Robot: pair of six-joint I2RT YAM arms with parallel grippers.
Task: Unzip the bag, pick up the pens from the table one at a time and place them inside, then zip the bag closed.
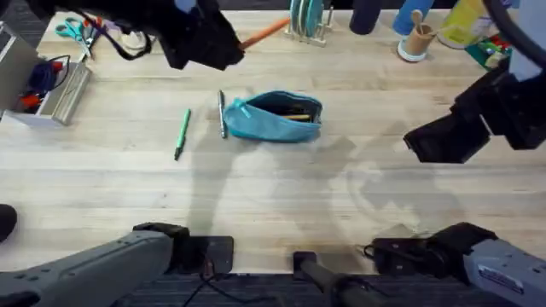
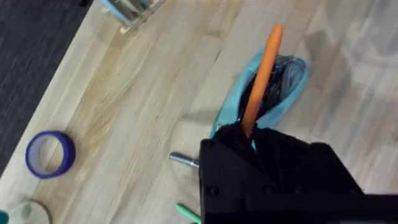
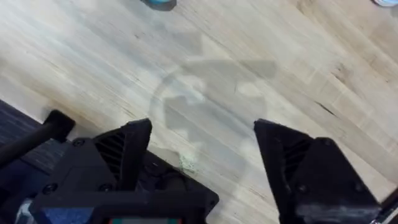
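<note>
Three pens are in view: one orange pen (image 2: 263,74), one green pen (image 1: 182,133) and one dark grey pen (image 1: 222,114) with a silver end. There is one bag (image 1: 280,116), a slim light blue fabric pouch lying near the middle of the table (image 1: 281,196), its zipper drawn back so the dark lining gapes and something yellowish shows inside. The dark grey pen lies just beside the bag's closed end, touching or nearly touching it, and the green pen lies on the far side of that grey pen from the bag, a little apart. The left gripper (image 2: 245,134) hangs above the bag with its black fingers pinching the orange pen, a smooth tapered stick whose free end points out over the bag's open mouth in the left wrist view. The right gripper (image 3: 202,155) hovers over bare wood well away from the bag, its two black blocky fingers spread wide with nothing between them. The table is pale wood of joined planks with visible grain. A roll of blue tape (image 2: 50,154) lies on the wood well apart from the bag.
</note>
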